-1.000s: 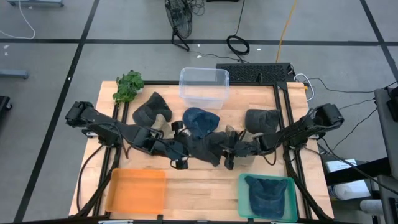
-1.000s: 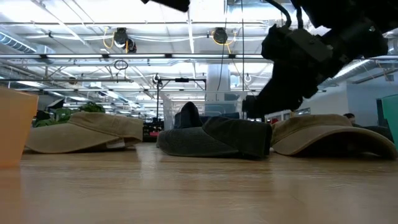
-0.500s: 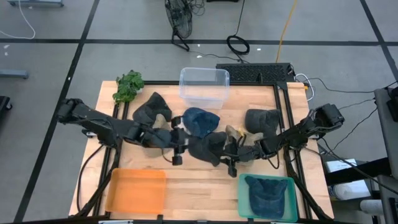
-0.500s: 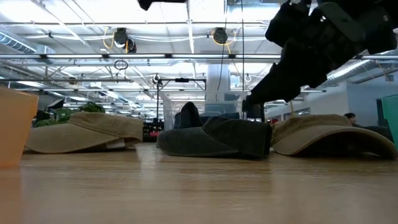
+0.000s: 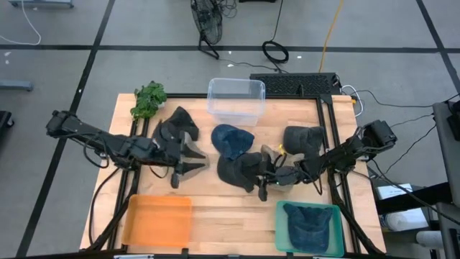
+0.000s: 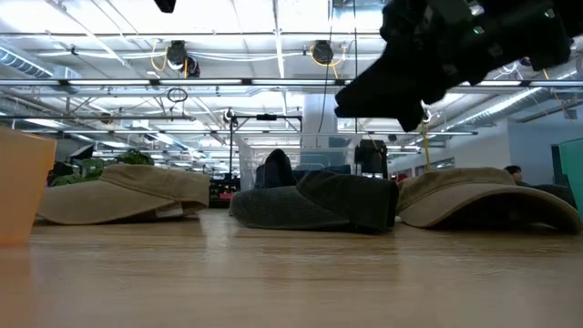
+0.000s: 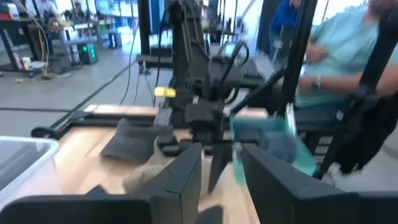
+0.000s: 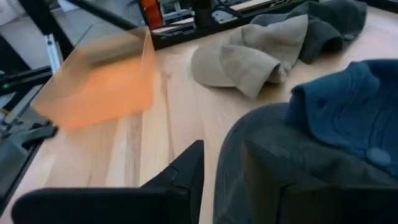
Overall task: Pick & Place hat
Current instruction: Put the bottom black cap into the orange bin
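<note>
Hat (image 5: 241, 170), dark grey, lies mid-table between blue cap (image 5: 231, 139) and right jaws (image 5: 264, 188), both arms' jaws parted.

The seated person in a pale green shirt (image 7: 336, 53) is blurred and cut off by the edge. The dark grey cap's (image 5: 241, 169) far brim is hidden beneath the right gripper (image 5: 264, 183).

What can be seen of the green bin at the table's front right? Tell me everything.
The green bin is a small rectangular tub of translucent teal-green plastic, standing upright and open-topped at the table's front edge on the right-arm side. A dark blue cap lies inside, filling most of it. Neither gripper touches it; the right gripper is above the table just behind it. The orange bin stands apart along the same edge.
</note>
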